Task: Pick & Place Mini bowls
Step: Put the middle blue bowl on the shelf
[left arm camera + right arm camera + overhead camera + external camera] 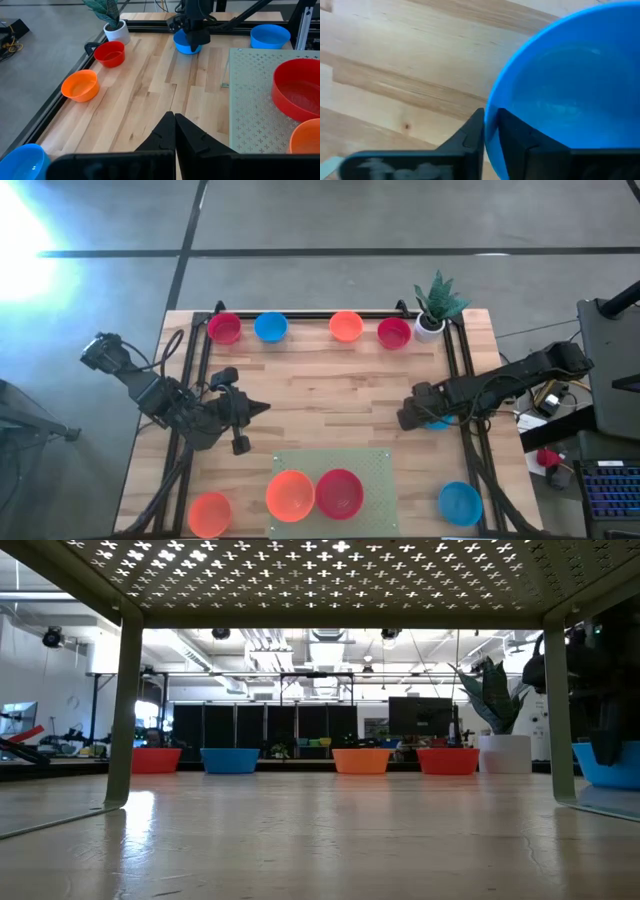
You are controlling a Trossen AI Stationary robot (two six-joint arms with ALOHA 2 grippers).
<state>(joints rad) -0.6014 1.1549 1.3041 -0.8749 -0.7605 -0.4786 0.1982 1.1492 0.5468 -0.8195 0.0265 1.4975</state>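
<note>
Wood-plank table (330,405) with a green perforated rack (380,465) up front, where two bowls already sit. My right gripper (490,131) is pinched onto the rim of a blue mini bowl (570,90) near the right rail, probably headed there too. My left gripper (174,131) waits closed over the left side.

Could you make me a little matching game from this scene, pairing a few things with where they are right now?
Things:
1. small white pot with a green plant
2. glossy red plastic bowl
3. glossy blue plastic bowl
4. left pincer

Places:
A. on the pale green perforated platform
B. shut, holding nothing, over the wooden table
C. far right corner of the table
D. rim pinched in the right pincer

Pairs: 1-C, 2-A, 3-D, 4-B
</note>
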